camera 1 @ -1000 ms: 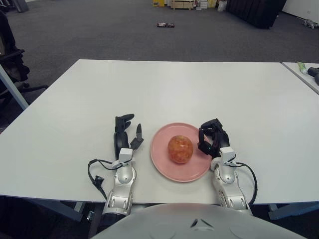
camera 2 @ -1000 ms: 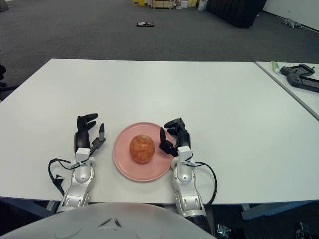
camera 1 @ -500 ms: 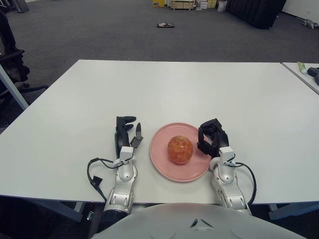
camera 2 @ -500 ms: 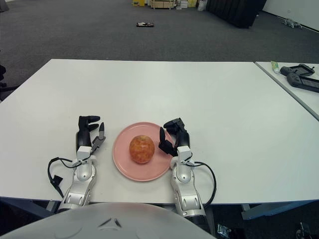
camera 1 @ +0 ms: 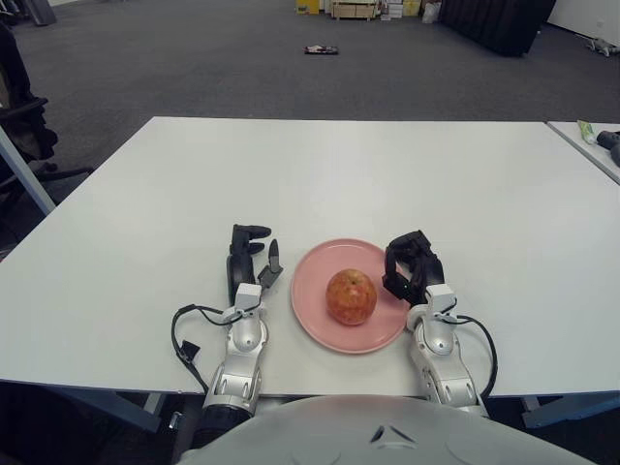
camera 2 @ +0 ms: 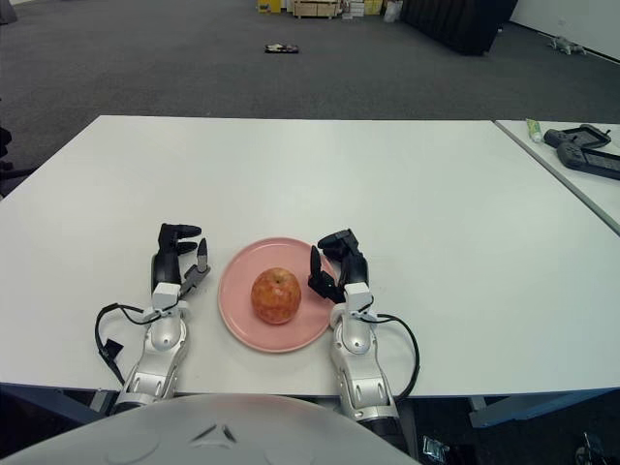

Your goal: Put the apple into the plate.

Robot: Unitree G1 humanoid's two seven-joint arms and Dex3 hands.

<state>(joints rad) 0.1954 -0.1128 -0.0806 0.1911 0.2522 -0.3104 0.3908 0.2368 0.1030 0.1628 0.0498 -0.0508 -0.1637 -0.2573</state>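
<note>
Cameras: two eyes in my head, set side by side, facing forward and down, close over my table (camera 1: 320, 165). Shared: near edge, my two hands, plate (camera 1: 312, 322), floor beyond. Right eye shifted slightly rightward.

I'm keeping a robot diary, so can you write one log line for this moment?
apple: on pink plate | left hand: open, left of plate | right hand: open, at plate's right rim | task: looks done

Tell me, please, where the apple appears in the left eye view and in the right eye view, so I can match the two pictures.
Left eye view: the apple sits right of centre, low in the picture, on the pink plate.
Right eye view: the apple sits left of centre, low in the picture, on the same plate.
Shared landmark: the right hand shows just right of the plate in both.
</note>
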